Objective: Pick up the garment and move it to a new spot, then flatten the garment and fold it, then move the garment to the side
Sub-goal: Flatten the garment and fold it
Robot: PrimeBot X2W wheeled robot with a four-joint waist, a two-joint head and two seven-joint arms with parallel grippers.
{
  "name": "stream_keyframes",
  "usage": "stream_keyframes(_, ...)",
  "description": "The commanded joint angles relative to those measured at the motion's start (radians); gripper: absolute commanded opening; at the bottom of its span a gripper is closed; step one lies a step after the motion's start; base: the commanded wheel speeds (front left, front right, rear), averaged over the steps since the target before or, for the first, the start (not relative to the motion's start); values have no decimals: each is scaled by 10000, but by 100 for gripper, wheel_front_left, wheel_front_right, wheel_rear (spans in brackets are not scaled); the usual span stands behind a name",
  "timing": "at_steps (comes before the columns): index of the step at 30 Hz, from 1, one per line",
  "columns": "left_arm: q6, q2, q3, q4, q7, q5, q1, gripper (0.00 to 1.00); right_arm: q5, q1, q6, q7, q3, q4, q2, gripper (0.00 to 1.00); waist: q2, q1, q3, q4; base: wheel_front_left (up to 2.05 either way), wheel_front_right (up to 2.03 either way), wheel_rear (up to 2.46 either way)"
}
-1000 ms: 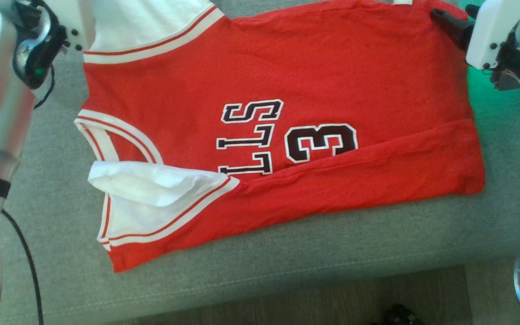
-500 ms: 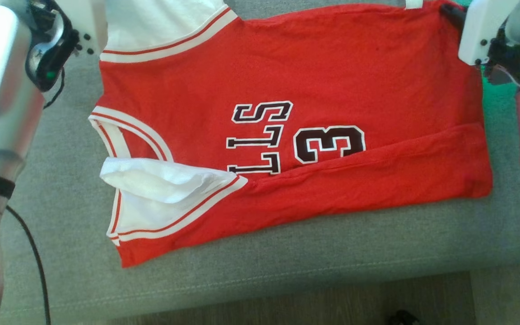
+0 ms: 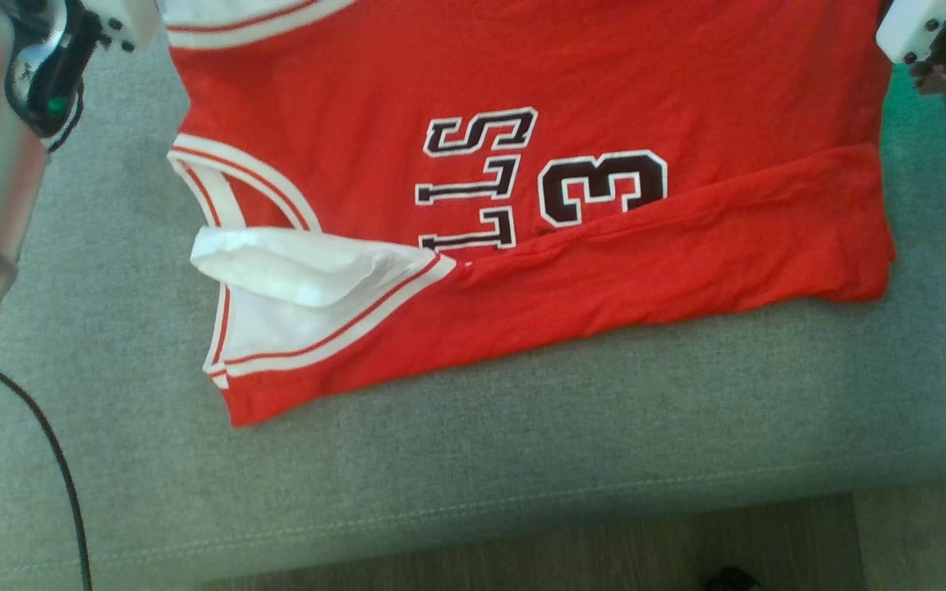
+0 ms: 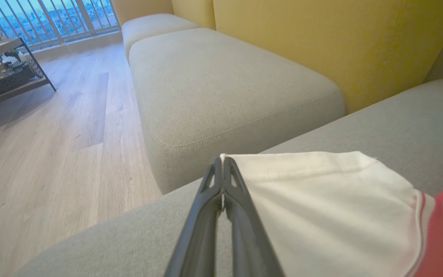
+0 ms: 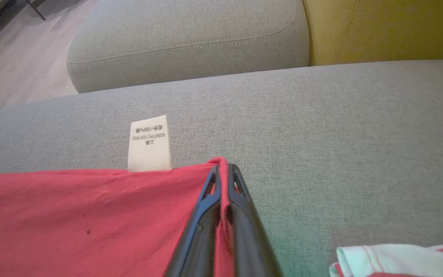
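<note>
Red white-sleeved basketball jersey flat on grey fabric sofa cushion in head view, left wrist view, left gripper clamped on white sleeve corner, right wrist view, right gripper clamped on red hem beside white label.

A living room in a home.
A soft grey sofa with a yellow back stands on a wooden floor, and a low shelf table sits by a big window with railings outside.
</note>
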Motion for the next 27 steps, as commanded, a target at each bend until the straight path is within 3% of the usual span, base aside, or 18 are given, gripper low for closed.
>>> stream_keyframes(1, 75, 430, 390, -170, -373, 37, -622, 0, 159, -334, -4, -244, 99, -193, -39, 0, 0, 0, -7, 19, 0, 0, 0)
stream_keyframes(9, 40, 584, 400, -708, -1119, -203, -42, 0, 887, 235, -4, -635, 603, -419, -211, 0, 0, 0, -217, 40, 0, 0, 0)
stream_keyframes(14, 237, 1319, 483, -2326, -1110, -635, 1614, 0, 1551, 1353, -4, -644, 972, -1147, -713, 0, 0, 0, -630, 121, 0, 0, 0)
stream_keyframes(20, 1247, 2252, 760, -5079, -828, -1231, 3949, 0, 2014, 2766, -4, -473, 1005, -2317, -1276, 0, 0, 0, -903, 259, 0, 0, 0)
stream_keyframes(27, 2898, 3231, 1243, -8151, -593, -1927, 6653, 0, 2094, 4414, -4, -194, 552, -3630, -1602, 0, 0, 0, -1012, 421, 0, 0, 0)
